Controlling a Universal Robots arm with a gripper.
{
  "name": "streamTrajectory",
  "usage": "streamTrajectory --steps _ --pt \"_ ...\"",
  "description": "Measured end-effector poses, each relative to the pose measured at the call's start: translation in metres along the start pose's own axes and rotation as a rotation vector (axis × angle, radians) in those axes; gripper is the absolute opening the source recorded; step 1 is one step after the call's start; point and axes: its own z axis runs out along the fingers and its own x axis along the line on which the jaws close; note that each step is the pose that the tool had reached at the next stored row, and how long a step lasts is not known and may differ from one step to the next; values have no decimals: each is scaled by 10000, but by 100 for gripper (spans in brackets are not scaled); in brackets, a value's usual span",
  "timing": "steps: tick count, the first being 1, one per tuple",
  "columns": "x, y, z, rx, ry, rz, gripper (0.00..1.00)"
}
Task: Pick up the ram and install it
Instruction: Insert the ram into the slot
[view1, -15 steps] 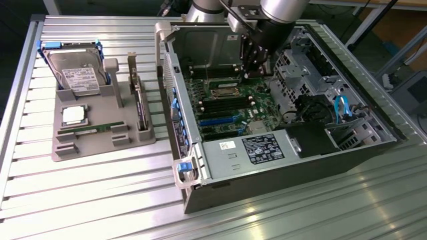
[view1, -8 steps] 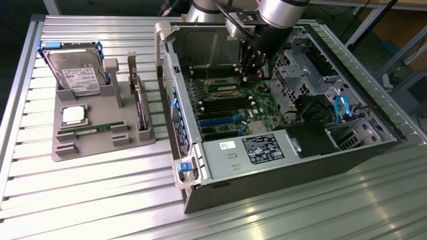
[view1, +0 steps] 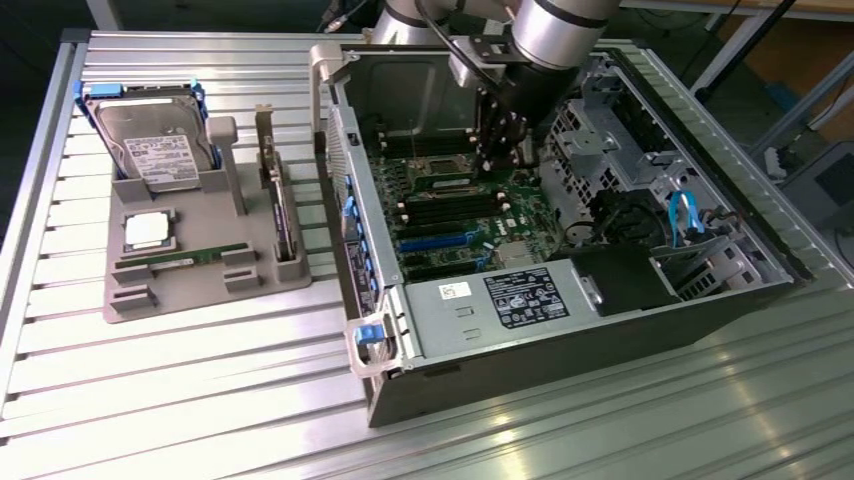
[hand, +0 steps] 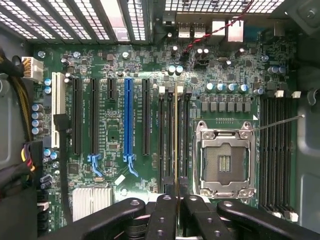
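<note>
In the wrist view my gripper (hand: 176, 201) is shut on the ram (hand: 176, 140). The ram shows edge-on as a thin yellowish-green line. It hangs in line with the black memory slots (hand: 167, 140) beside the open CPU socket (hand: 223, 160); I cannot tell whether it touches a slot. In the exterior view the gripper (view1: 497, 160) reaches down into the open computer case (view1: 561, 300), just above the motherboard (view1: 454, 215). A second ram stick (view1: 180, 258) lies flat in the grey tray (view1: 200, 295) on the exterior view's left.
The tray also holds a hard drive (view1: 154, 150), a square silver CPU chip (view1: 147, 230) and an upright expansion card (view1: 280, 215). Case walls, a drive cage (view1: 594, 140) and blue cables (view1: 683, 215) surround the gripper. More memory slots (hand: 275, 150) run beyond the socket.
</note>
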Motion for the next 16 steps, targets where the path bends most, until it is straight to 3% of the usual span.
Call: streamTrajectory --steps 16 --pt "3 -8 150 1 0 0 12"
